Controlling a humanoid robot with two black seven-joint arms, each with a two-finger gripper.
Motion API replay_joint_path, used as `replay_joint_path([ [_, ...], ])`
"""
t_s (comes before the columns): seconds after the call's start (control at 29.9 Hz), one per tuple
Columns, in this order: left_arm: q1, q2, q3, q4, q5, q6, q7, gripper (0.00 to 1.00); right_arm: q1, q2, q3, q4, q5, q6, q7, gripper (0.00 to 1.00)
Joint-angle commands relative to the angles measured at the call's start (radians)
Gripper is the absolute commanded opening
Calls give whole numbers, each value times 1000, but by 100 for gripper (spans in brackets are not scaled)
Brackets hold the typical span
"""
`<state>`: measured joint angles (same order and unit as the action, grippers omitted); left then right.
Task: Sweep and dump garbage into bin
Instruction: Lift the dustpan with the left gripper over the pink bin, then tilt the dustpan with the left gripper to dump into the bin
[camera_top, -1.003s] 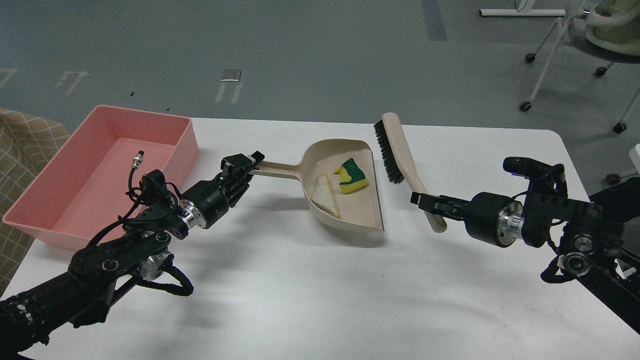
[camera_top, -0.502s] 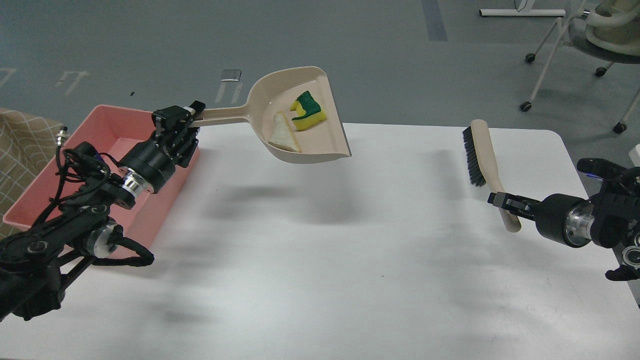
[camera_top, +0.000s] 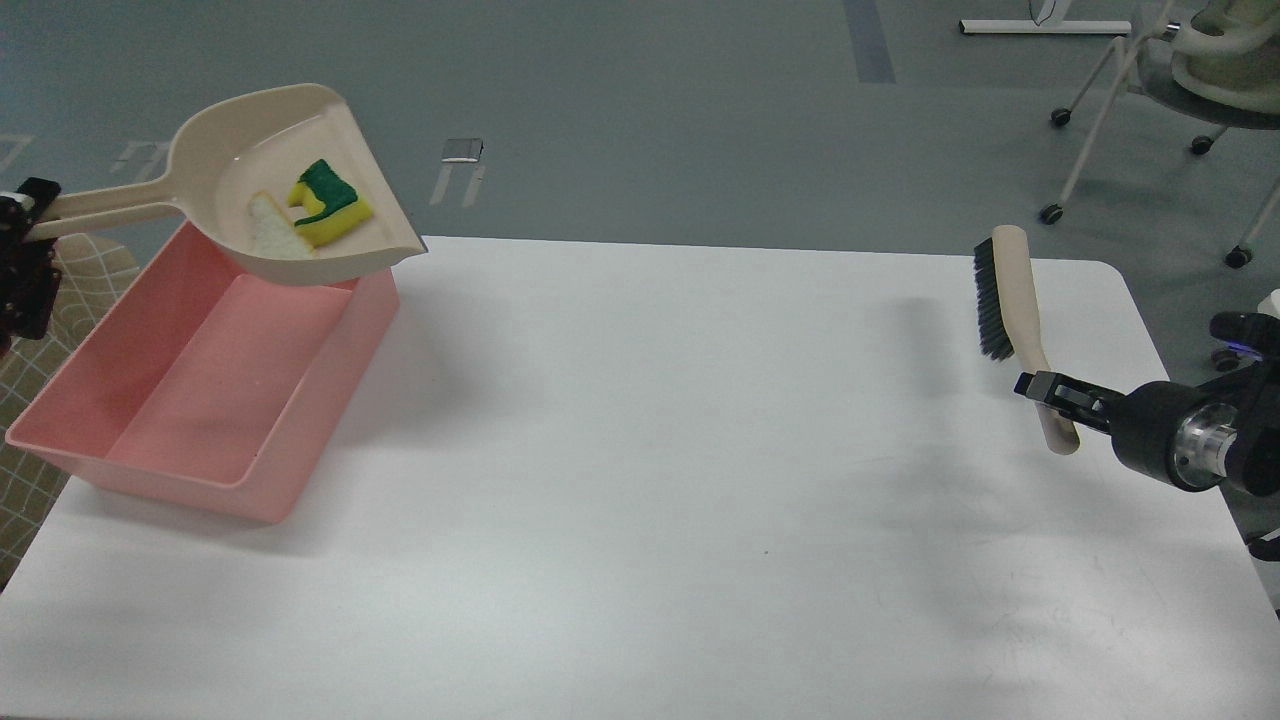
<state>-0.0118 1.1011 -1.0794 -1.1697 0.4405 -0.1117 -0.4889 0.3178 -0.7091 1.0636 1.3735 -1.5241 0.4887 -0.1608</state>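
Note:
The pink bin (camera_top: 190, 440) stands at the table's left edge and looks empty. My left gripper (camera_top: 28, 215) is at the far left edge, shut on the handle of the beige dustpan (camera_top: 230, 140). The dustpan is held in the air over the bin's far right corner. In its pan lie the white bread slice (camera_top: 272, 232) and the yellow sponge chunk with a green top (camera_top: 328, 205). My right gripper (camera_top: 1050, 392) is shut on the handle of the beige brush (camera_top: 1010, 300) at the table's right side, bristles pointing left.
The white table (camera_top: 640, 480) has a rounded far right corner. A checked cloth (camera_top: 30, 300) lies left of the bin. Wheeled office chairs (camera_top: 1180, 90) stand on the floor at the back right.
My left arm lifted the dustpan with both scraps off the table and carried it left to above the bin. My right arm drew the brush back to the right.

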Motion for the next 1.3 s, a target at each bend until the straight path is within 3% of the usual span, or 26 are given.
replay_joint_path([
  [0.0, 7, 22, -7, 146, 1, -55, 0, 3, 0, 0, 16, 2, 9, 0, 0, 0],
  [0.17, 7, 45, 6, 249, 21, -79, 0, 3, 0, 0, 27, 1, 39, 0, 0, 0],
  [0.5, 3, 138, 15, 252, 325, -80, 0, 2, -8, 0, 56, 2, 55, 0, 10, 0],
  [0.77, -77, 184, 13, 206, 616, -80, 0, 3, -26, 3, 95, 7, 62, 0, 18, 0],
  [1.07, -148, 260, 12, 55, 609, -109, 0, 3, -59, 3, 133, 6, 94, 0, 29, 0],
  [1.27, -214, 287, 13, 36, 609, -149, 0, 3, -71, 2, 136, 1, 94, 0, 43, 0],
])
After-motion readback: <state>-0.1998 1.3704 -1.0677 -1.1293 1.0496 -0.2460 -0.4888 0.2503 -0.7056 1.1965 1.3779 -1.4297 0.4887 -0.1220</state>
